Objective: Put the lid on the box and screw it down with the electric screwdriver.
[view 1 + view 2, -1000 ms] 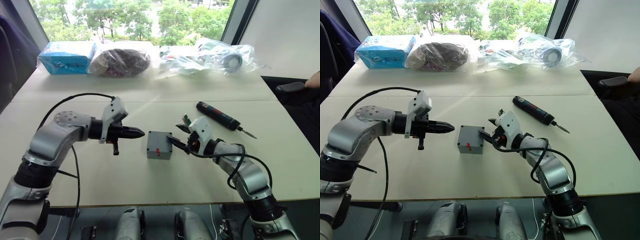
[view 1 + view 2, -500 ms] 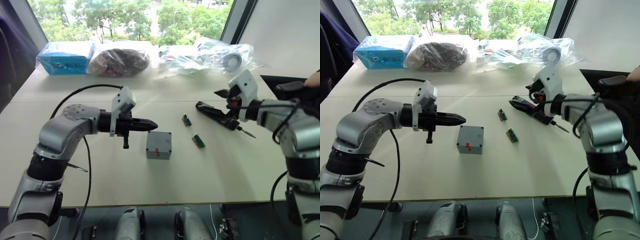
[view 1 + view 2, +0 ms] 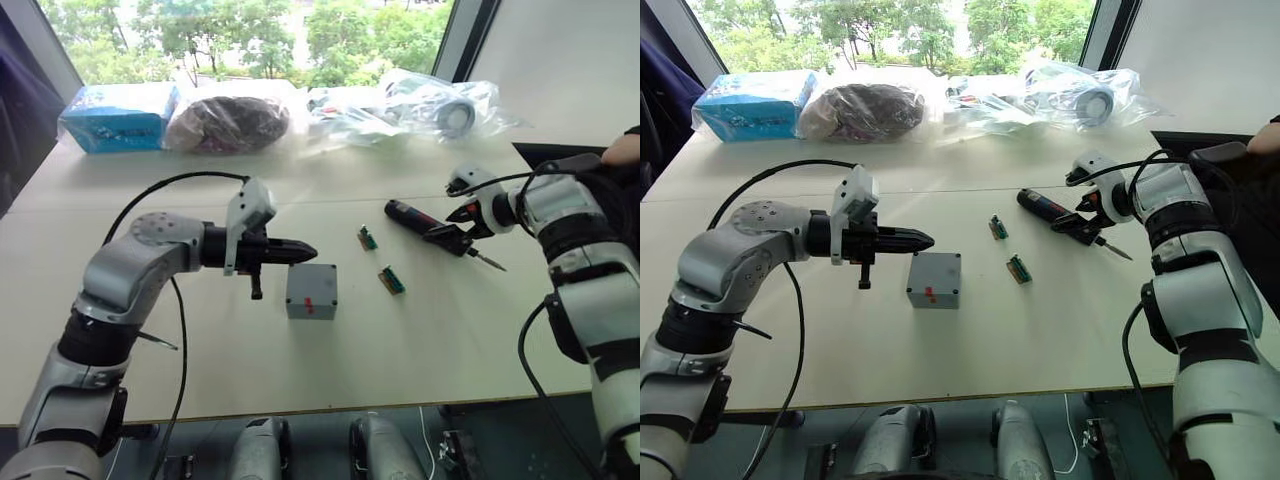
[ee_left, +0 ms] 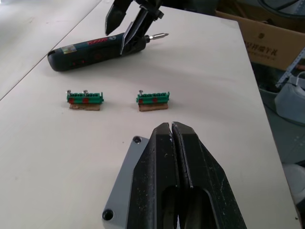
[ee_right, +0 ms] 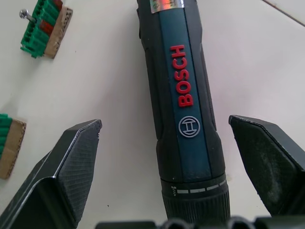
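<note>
Screwdriver flat on table, right end effector spread wide astride it, not gripping. Box mid-table, lid on. Left wrist view: left end effector clenched, empty, above box.

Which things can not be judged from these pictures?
- Inside of the small grey plastic box: hidden by its grey lid in both eye views.
- Near part of the box: covered by the shut left gripper in the left wrist view.
- Black cylindrical electric screwdriver: its bit is cut off by the right wrist view's edge.
</note>
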{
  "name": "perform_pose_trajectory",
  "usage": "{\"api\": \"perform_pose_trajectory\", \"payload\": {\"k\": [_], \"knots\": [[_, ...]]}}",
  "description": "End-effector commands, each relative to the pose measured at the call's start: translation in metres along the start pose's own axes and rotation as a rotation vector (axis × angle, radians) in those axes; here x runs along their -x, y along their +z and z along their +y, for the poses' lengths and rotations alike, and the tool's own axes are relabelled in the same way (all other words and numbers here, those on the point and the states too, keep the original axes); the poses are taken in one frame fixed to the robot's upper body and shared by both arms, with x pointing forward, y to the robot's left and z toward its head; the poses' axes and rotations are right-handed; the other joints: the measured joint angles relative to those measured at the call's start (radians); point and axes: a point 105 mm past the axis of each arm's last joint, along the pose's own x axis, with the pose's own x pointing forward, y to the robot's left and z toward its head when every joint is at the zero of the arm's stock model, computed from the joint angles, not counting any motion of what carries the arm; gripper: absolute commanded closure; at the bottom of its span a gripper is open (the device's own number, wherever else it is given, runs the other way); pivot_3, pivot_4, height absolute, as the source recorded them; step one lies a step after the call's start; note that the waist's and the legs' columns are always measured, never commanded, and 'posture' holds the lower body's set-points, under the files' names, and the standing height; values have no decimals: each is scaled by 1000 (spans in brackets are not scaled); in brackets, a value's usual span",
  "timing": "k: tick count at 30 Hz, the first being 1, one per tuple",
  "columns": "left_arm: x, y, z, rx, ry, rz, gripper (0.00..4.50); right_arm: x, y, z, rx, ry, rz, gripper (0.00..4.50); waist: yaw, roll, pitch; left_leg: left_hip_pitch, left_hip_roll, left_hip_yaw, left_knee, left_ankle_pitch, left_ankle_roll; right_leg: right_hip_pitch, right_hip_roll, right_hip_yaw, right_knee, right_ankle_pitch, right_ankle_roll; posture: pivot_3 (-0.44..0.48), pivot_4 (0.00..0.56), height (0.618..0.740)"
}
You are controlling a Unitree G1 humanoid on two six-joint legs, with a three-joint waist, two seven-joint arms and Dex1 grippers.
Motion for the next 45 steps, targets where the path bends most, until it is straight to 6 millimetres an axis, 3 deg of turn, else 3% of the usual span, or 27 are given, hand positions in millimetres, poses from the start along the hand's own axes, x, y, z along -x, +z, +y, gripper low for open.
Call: {"api": "perform_pose_trajectory", "payload": {"k": [1, 7, 10, 13, 20, 24, 28, 33, 37, 40, 45], "knots": [[6, 11, -4, -39, 23, -30, 4500, 2, -3, -7, 56, -43, 44, 16, 2, 1, 0, 0, 0, 0, 0, 0, 0, 0, 0, 0, 0, 0, 0, 0, 150, 740], [10, 7, -7, -20, 56, -28, 4500, -2, -19, -19, 70, -146, 101, 16, 0, 1, 1, 0, 0, 0, 1, 0, -1, 0, -1, 1, 0, 0, 0, 0, 150, 740], [11, 6, -8, -11, 70, -32, 4500, -4, -21, -14, 30, -96, 92, 16, 0, 1, 0, 0, 0, 0, 1, 1, -1, 1, 0, 1, 1, 0, 0, 0, 150, 740], [11, 5, -9, -4, 73, -33, 4500, -6, -24, -11, 56, -72, 112, 615, 1, 1, 0, 0, 0, 0, 1, 1, -2, 1, -1, 1, 0, 0, 0, 0, 150, 740], [7, 4, -8, 2, 73, -35, 4500, -10, -28, -2, 109, 1, 181, 2693, 0, 1, 0, 1, 0, 0, 1, 1, -2, 1, 0, 0, 0, 0, 0, 0, 150, 740], [6, 2, -7, 2, 71, -34, 4500, 0, -13, -9, -22, -54, 75, 2695, 0, 1, 0, 1, 0, 0, 0, 4, -6, 1, 0, 0, 1, 0, 0, 0, 150, 740], [5, 2, -7, 7, 72, -39, 4500, 23, 3, -16, -258, -79, -44, 2695, 1, 2, 1, 1, 0, 0, 0, 4, -7, 1, 0, 1, 1, 0, 0, 0, 150, 740], [3, 0, -8, 13, 68, -40, 4500, 41, 6, -11, -422, -60, -56, 2695, 0, 5, 3, 0, 0, 0, 0, 3, -6, 0, -1, 1, 0, 0, 0, 0, 150, 740], [2, 0, -7, 15, 64, -39, 4500, 52, -1, 5, -500, -40, -37, 2695, 1, 6, 4, 0, 0, 0, -1, 2, -3, 0, 0, 0, 1, 0, 0, 0, 150, 740], [1, -1, -8, 20, 56, -37, 4500, 56, -14, 31, -548, -21, -13, 2695, 7, 6, 4, 0, 0, -1, -2, 1, -3, 0, 0, 0, 1, 0, 0, 0, 150, 740], [-1, -4, -10, 31, 44, -34, 4500, 48, -38, 56, -490, 10, -23, 2695, 5, 6, 4, 0, 0, -1, -1, 1, -3, 0, -1, 0, 1, 0, 0, 0, 150, 740]]}}
